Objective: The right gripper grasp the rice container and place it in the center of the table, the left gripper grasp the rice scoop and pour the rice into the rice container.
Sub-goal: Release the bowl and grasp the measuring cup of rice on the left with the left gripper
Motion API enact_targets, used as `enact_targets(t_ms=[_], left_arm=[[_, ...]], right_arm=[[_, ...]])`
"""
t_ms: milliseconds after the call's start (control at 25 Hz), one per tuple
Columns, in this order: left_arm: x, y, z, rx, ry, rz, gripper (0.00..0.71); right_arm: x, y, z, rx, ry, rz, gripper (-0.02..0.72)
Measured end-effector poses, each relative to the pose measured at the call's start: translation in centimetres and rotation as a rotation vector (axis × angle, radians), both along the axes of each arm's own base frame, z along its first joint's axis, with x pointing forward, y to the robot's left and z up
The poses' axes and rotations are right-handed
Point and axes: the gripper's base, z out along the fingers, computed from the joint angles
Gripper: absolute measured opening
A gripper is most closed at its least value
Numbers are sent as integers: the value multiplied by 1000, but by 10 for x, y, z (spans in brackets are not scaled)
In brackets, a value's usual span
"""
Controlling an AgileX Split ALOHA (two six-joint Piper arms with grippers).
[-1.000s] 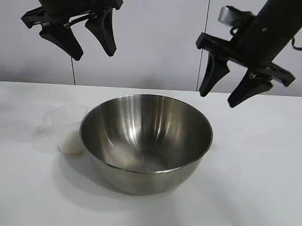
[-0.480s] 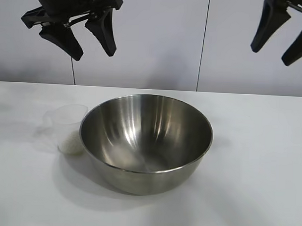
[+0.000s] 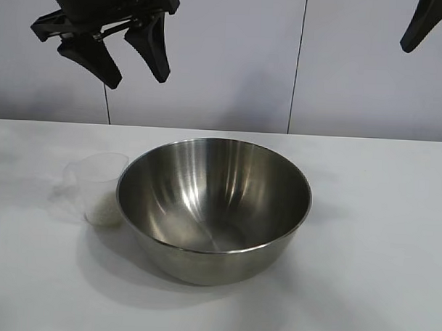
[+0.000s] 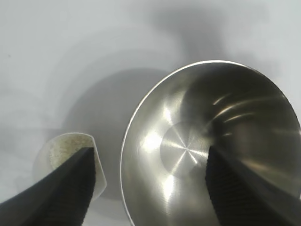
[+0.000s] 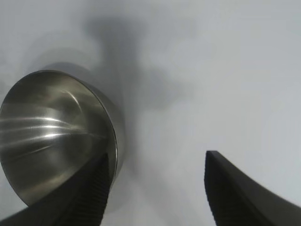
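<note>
**Mia:** So, where is the rice container (image 3: 214,209)?

**Tom:** It sits in the middle of the table (image 3: 378,251). It is a big shiny metal bowl, and it looks empty inside.

**Mia:** And the rice scoop (image 3: 98,187)?

**Tom:** Just beside the bowl, on the left arm's side. It looks like it touches the bowl, or nearly. A little rice (image 3: 103,212) lies in its bottom.

**Mia:** Is the scoop hard to pick up?

**Tom:** I think it is very light and thin. A hard squeeze could bend it, and its smooth plastic may slip. It can tip, and then the rice spills. I would take it by the wall on the side away from the bowl, and keep it upright until it is over the bowl.

**Mia:** And the bowl?

**Tom:** Stiff, heavier, and slippery. The thin rim is the only place to pinch. But it looks well placed now.

**Mia:** What is the left gripper (image 3: 126,64) doing?

**Tom:** It hangs high above the scoop and the bowl's edge, fingers pointing down. They are spread apart and hold nothing. Its own camera looks down on both the scoop and the bowl.

**Mia:** And the right gripper (image 3: 432,38)?

**Tom:** High up at the far right corner, well away from the bowl. Its fingers are apart too, with nothing in them.
</note>
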Motion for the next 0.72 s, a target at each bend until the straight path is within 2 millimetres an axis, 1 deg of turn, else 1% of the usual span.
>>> enact_targets(t_ms=[640, 720], left_arm=[[6, -1, 3, -26, -68, 19, 489], [6, -1, 3, -24, -64, 18, 499]], right_arm=[[1, 0, 0, 0, -7, -2, 412], [1, 0, 0, 0, -7, -2, 412]])
